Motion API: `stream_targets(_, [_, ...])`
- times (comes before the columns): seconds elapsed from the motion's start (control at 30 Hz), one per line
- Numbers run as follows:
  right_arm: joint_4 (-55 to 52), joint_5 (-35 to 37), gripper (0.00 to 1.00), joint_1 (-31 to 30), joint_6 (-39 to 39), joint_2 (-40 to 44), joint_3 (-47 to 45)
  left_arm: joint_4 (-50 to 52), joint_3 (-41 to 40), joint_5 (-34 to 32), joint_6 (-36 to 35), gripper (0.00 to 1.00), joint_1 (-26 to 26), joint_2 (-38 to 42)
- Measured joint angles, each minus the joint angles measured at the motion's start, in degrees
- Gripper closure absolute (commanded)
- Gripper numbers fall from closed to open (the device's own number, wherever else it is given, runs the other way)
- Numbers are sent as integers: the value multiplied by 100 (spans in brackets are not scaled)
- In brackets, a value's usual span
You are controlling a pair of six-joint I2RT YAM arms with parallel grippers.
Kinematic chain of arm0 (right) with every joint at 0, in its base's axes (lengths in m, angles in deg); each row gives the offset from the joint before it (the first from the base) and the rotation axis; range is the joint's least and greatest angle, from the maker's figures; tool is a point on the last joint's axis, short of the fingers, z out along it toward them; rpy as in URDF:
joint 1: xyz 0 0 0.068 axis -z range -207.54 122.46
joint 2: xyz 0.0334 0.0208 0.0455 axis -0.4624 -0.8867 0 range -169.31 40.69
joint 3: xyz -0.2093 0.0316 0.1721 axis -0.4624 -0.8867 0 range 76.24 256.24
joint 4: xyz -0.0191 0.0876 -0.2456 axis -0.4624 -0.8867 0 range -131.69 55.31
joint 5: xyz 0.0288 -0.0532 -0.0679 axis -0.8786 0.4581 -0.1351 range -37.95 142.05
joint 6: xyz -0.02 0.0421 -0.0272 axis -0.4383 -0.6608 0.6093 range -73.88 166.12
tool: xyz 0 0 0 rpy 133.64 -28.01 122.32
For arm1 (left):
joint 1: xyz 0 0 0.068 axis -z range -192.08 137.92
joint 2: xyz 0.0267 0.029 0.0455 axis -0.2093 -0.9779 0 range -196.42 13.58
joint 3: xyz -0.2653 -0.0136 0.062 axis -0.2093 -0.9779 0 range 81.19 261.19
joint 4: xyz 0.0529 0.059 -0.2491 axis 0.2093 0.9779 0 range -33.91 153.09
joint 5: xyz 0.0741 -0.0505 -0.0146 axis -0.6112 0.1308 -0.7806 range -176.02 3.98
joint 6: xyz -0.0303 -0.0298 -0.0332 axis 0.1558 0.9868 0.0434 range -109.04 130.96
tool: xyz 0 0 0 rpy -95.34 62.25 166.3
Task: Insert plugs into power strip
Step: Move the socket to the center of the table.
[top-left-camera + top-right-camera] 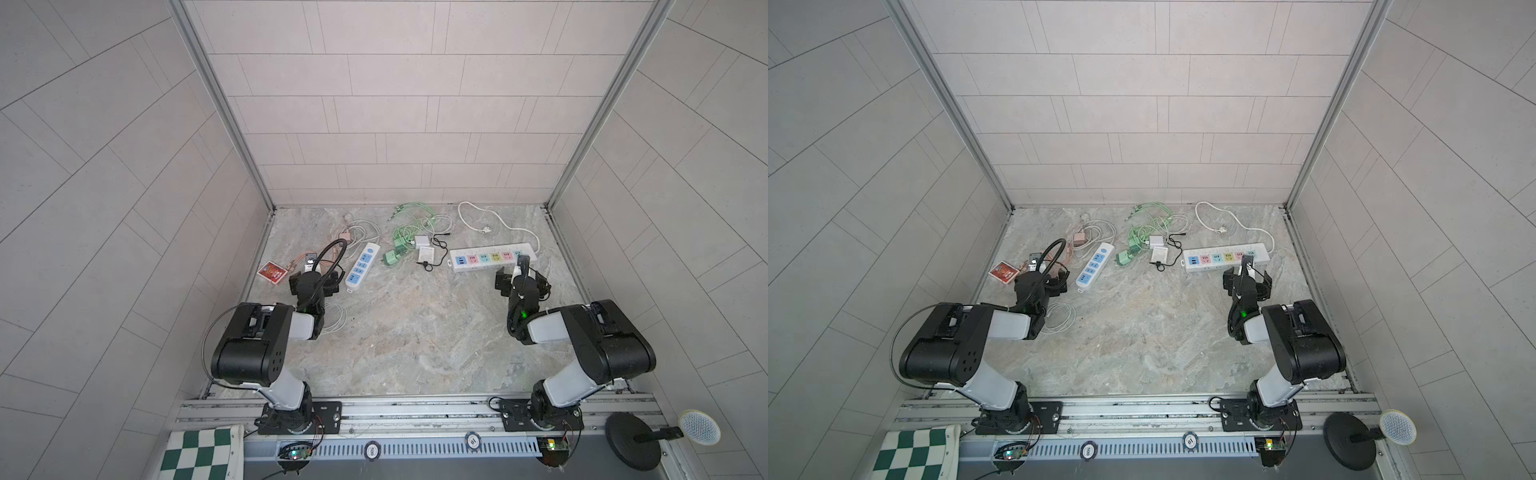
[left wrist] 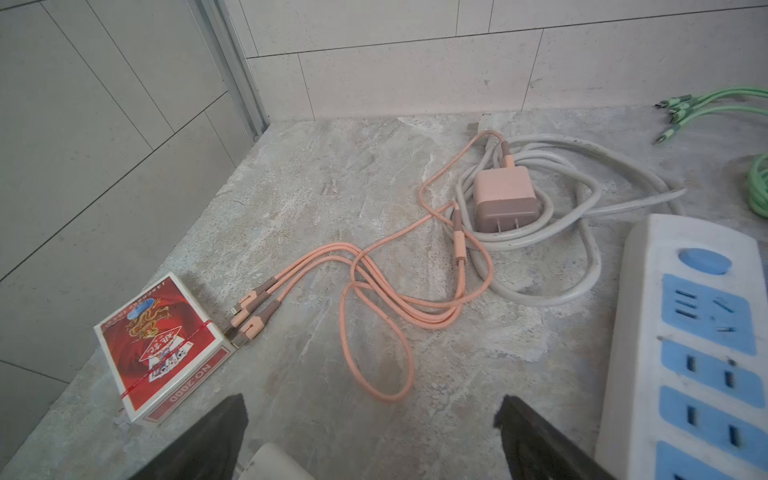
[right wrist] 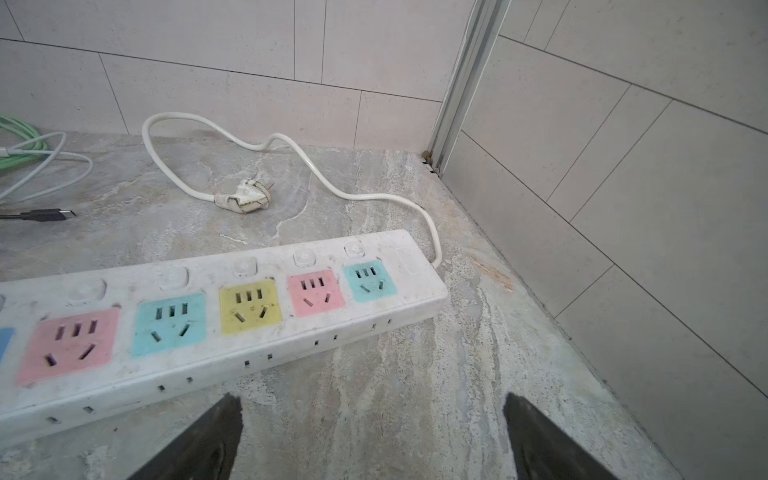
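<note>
Power strips [image 1: 362, 266]: two. White adapters [image 1: 422, 241]: two. Pink adapter [image 2: 503, 199]: one. Card pack [image 1: 272, 273]: one. Green adapters [image 1: 390, 257]: count unclear.

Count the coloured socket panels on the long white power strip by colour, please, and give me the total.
Pink panels: 2
Teal panels: 2
Yellow panel: 1
Blue panel: 1
Total on the long power strip: 6

Robot lab booth: tile-print walls [image 1: 374, 104], aluminium rail [image 1: 415, 409], bolted-down arms [image 1: 249, 345].
</note>
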Motion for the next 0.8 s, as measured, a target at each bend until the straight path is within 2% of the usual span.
stream_targets(0.8, [0, 0, 1, 0, 0, 0, 0, 4, 0, 42, 22, 0, -50, 0])
